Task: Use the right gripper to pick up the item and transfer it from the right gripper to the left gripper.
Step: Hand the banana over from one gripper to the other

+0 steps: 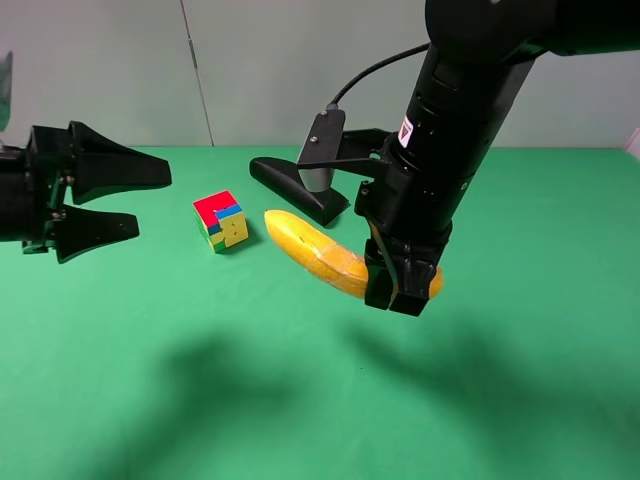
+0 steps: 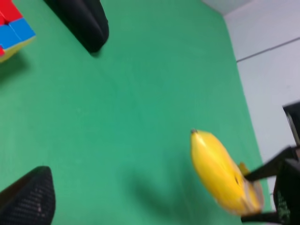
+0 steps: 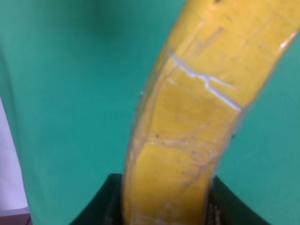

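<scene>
The yellow banana (image 1: 310, 250) hangs tilted above the green table, its free end pointing toward the puzzle cube. My right gripper (image 1: 400, 285), on the bulky labelled arm, is shut on the banana's other end. In the right wrist view the banana (image 3: 197, 122) fills the frame between the black fingers (image 3: 96, 206). My left gripper (image 1: 150, 203) is open and empty at the far left, apart from the banana. The left wrist view shows the banana (image 2: 220, 173) ahead, held by the right gripper's fingers (image 2: 286, 192), and both left fingertips (image 2: 28, 201).
A multicoloured puzzle cube (image 1: 221, 221) sits on the green table (image 1: 300, 400) between the left gripper and the banana; it also shows in the left wrist view (image 2: 11, 28). A long black case (image 1: 298, 188) lies behind the banana, and shows in the left wrist view (image 2: 82, 21).
</scene>
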`<state>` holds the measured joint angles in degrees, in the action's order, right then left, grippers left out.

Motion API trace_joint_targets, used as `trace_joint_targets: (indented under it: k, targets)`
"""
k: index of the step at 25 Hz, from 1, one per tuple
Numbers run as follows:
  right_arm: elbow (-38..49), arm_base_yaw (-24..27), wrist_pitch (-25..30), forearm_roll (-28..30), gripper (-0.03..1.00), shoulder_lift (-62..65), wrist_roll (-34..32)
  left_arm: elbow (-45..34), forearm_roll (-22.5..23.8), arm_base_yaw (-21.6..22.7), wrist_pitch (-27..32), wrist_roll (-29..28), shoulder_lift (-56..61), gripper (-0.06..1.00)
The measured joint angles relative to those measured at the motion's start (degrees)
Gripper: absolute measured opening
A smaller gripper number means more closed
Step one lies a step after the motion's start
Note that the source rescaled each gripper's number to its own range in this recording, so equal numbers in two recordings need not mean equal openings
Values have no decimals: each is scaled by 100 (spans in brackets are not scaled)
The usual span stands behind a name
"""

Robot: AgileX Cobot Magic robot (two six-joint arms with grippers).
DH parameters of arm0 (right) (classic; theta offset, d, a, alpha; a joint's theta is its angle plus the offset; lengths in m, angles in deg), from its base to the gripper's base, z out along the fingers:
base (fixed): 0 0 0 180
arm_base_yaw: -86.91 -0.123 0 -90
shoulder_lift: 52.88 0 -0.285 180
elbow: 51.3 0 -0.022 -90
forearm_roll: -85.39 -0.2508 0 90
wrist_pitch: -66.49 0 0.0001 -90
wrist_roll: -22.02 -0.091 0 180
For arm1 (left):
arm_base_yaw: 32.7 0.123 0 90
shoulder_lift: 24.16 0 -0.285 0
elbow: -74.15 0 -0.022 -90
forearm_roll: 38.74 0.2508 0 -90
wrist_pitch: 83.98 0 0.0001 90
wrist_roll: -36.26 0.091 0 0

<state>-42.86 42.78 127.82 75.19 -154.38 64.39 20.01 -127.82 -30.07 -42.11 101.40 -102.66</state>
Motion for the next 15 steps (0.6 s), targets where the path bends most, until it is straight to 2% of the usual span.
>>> trace_joint_targets:
  k: [3, 6, 10, 15]
  targets:
    - [0, 0, 0, 0, 1, 0, 0, 0, -531, -178, 21, 408, -384, 88]
    - [0, 0, -5, 0, 1, 0, 0, 102, -907, -719, -86, 737, -774, 88]
    - [0, 0, -5, 0, 1, 0, -2, 439, -951, -1347, -290, 773, -1222, 88]
    - [0, 0, -5, 0, 1, 0, -2, 924, -989, -1836, -321, 578, -1613, 88]
